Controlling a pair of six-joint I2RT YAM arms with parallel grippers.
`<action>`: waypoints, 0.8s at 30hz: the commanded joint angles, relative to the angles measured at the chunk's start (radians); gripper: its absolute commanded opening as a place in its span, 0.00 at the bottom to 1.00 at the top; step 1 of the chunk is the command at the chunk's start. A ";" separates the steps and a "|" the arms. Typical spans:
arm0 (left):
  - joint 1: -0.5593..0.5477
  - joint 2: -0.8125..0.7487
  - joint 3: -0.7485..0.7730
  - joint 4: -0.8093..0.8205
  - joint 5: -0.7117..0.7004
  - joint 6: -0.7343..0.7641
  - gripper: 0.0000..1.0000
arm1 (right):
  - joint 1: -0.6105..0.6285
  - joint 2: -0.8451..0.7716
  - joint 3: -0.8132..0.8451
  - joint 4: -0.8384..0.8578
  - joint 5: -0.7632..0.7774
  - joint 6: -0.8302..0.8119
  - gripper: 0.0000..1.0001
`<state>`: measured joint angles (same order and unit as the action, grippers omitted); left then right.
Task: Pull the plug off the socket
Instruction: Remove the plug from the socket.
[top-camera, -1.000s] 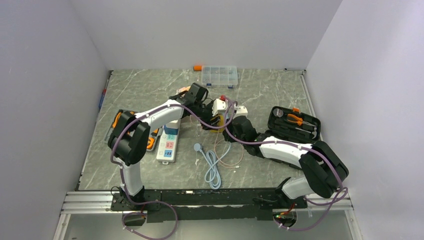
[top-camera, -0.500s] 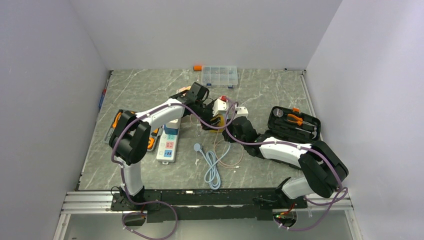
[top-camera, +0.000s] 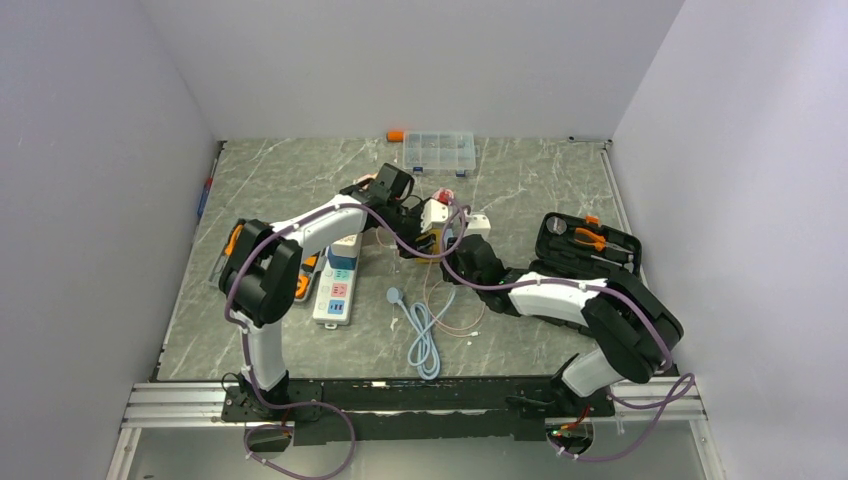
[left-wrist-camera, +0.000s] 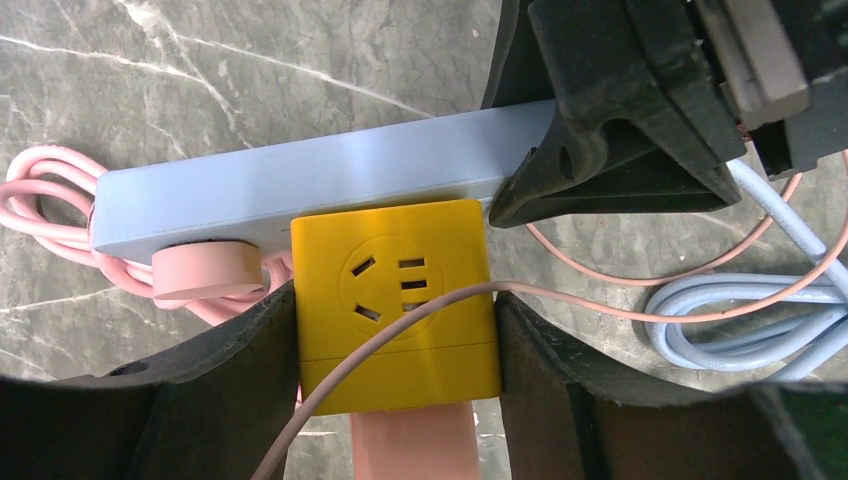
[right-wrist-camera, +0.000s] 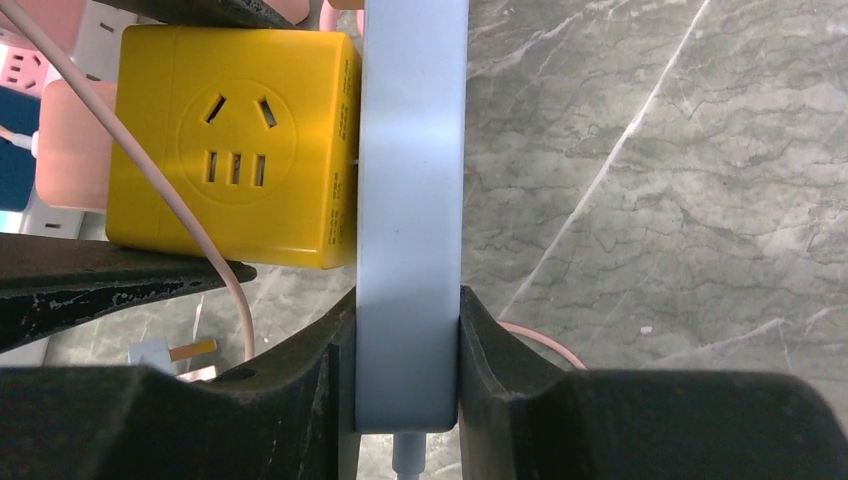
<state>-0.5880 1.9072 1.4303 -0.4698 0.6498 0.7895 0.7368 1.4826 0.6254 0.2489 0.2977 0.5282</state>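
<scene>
Left gripper (left-wrist-camera: 397, 335): I had it pinching the yellow plug (left-wrist-camera: 395, 290).
Right gripper (right-wrist-camera: 408, 365): clamped across the socket bar (right-wrist-camera: 410, 150).
Pull: square off the bar's length.

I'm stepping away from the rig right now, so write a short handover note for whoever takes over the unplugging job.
Left gripper: fingers closed on both sides of the yellow cube plug.
Right gripper: fingers clamped on the pale socket bar.
The plug sits flush against the bar's side, not yet off.
Done: both grips set.
Left to do: pull the plug away while the right gripper holds the bar.
</scene>
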 joint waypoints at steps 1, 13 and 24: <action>0.061 -0.079 -0.054 -0.164 -0.064 0.065 0.00 | -0.052 0.030 0.013 -0.108 0.240 0.030 0.00; 0.089 -0.119 -0.111 -0.208 -0.074 0.209 0.00 | -0.057 0.056 0.003 -0.159 0.298 0.043 0.00; 0.098 -0.105 -0.080 -0.217 -0.072 0.169 0.00 | -0.059 0.082 0.003 -0.151 0.285 0.049 0.00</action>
<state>-0.4824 1.8534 1.3453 -0.6559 0.5812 0.9489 0.6998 1.5517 0.6369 0.1852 0.4870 0.5739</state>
